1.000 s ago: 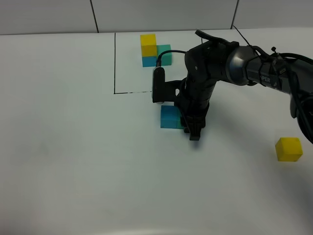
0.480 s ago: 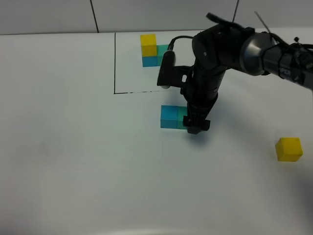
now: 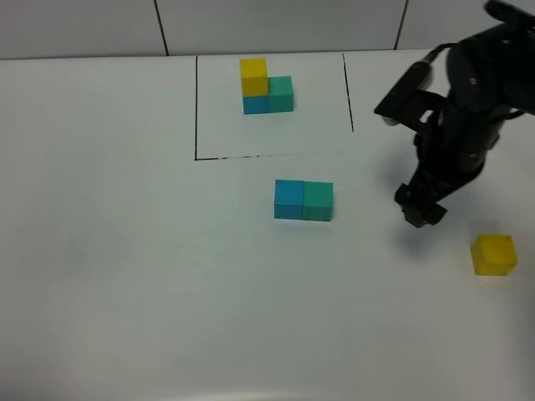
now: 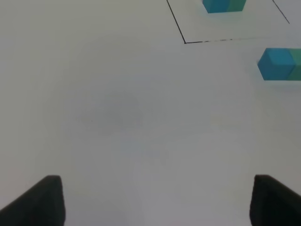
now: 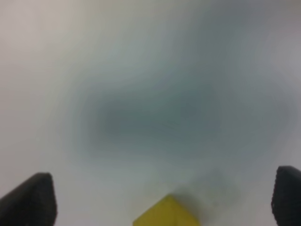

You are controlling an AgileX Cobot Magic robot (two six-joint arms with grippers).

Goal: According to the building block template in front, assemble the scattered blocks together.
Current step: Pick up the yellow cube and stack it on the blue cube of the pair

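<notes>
The building block template (image 3: 253, 71) is yellow on blue with teal-green beside it, inside a black-lined rectangle (image 3: 196, 109) at the back. Of the scattered blocks, the sky-blue one (image 3: 289, 200) and the teal-green one (image 3: 318, 201) sit touching side by side at mid-table. The yellow block (image 3: 493, 254) lies alone at the right. My right gripper (image 3: 420, 209) hangs open and empty between the pair and the yellow block (image 5: 164, 215), touching neither. My left gripper (image 4: 160, 202) is open over bare table, with the sky-blue block (image 4: 277, 63) far ahead of it.
The white table (image 3: 125, 276) runs to a tiled wall at the back. The right arm's dark body (image 3: 472, 100) leans in from the upper right. The template's blue and teal-green cubes (image 4: 223, 4) show at the edge of the left wrist view.
My right gripper has opened, left the teal-green block beside the sky-blue one, and swung right toward the yellow block. The left gripper has not moved.
</notes>
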